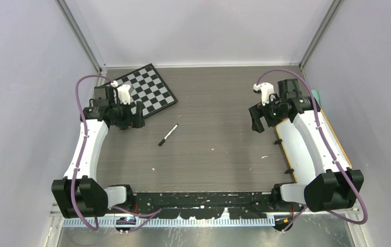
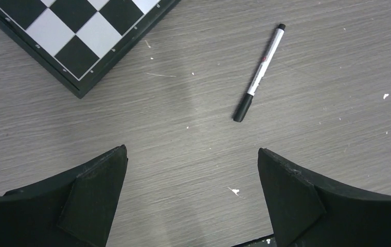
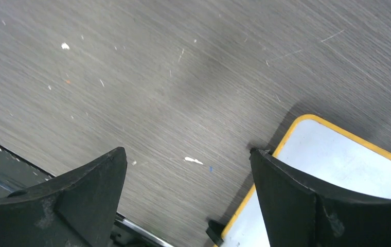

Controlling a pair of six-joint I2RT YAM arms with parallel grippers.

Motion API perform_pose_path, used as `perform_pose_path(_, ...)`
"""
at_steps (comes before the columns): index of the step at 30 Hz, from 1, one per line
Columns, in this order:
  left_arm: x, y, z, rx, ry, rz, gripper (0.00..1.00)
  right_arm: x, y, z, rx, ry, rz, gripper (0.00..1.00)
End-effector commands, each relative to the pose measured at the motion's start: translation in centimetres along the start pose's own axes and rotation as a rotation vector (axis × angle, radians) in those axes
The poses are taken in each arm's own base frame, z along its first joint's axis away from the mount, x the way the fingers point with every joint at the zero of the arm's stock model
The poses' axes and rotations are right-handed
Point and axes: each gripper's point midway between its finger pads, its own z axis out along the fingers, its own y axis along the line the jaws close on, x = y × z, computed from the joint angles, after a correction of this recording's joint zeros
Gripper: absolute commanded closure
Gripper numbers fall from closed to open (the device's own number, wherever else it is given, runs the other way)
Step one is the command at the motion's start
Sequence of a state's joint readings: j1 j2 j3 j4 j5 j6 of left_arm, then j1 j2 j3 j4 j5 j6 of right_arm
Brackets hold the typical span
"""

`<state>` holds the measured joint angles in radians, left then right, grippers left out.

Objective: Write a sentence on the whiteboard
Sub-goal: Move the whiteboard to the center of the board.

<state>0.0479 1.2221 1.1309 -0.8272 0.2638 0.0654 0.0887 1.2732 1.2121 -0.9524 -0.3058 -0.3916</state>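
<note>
Whiteboard (image 3: 337,159): lay flat at the right edge of the table (image 1: 219,128), lower right in the right wrist view. It had an orange rim and a black foot clip (image 3: 214,231) on its edge, and the part that showed was plain white. In the top view it (image 1: 285,145) lay mostly under the right arm.
Marker (image 2: 260,72): lay on the table left of centre (image 1: 167,135), just off the chessboard (image 1: 147,90) corner and touching nothing.
Left gripper (image 2: 191,154): at the upper left of the top view (image 1: 129,122), beside the chessboard. Its jaws were spread wide and empty, with the marker ahead of them at the upper right of the wrist view.
Right gripper (image 3: 188,154): at the upper right of the top view (image 1: 259,122). Its jaws were spread wide and empty, one finger over the whiteboard's corner; it was well above the board, not touching it.
Open room: bare wood ran between the two arms, from the marker across to the whiteboard's rim.
</note>
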Motion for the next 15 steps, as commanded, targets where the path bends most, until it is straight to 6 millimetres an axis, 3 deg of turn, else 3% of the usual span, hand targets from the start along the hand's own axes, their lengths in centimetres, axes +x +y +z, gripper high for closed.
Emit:
perform_pose_path(1, -0.4, -1.2, -0.2, 0.069, -0.039, 0.03, 0.0, 1.9, -1.0, -0.7, 0.015, 0.106, -0.167, 0.06)
perform_pose_path(8, 1.4, -3.7, 0.6, 0.25, 0.073, 0.033, 0.0, 4.2, -2.7, 0.3, 0.051, 0.211, -0.34, 0.07)
perform_pose_path(15, 1.3, -4.7, 0.5, 0.316, 0.072, 0.03, 0.0, 6.1, -4.2, 2.2, 0.056, 0.319, -0.578, 0.12)
